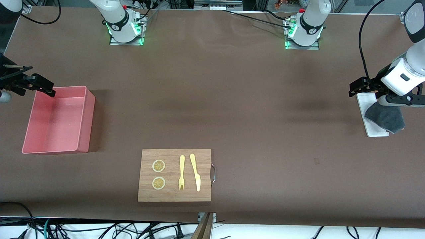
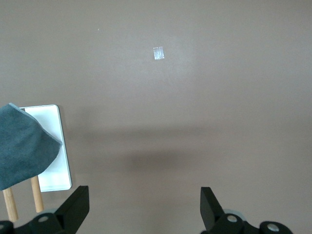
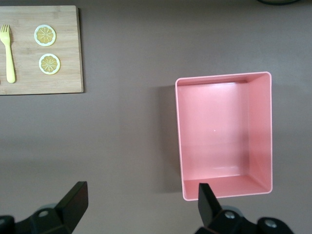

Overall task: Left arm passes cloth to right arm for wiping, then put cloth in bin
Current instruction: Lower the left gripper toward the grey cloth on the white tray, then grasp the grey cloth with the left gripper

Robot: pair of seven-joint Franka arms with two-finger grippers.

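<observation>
Both jaws wide open, empty; cloth (image 1: 385, 118) dark grey, soft, draped on white tray (image 1: 369, 103).

High front cam; wrist cams straight down.

The bin (image 1: 58, 120) stands at the right arm's end of the table, and the right gripper (image 1: 44, 87) hangs over its edge. A board (image 1: 175, 175) lies near the table edge closest to the front camera, carrying two fruit slices (image 1: 158, 165), a fork (image 1: 181, 173) and a knife (image 1: 195, 172) side by side. At the left arm's end lies a tray (image 1: 371, 113); the cloth (image 1: 385, 117) rests partly on it, under the left gripper (image 1: 360, 87).
</observation>
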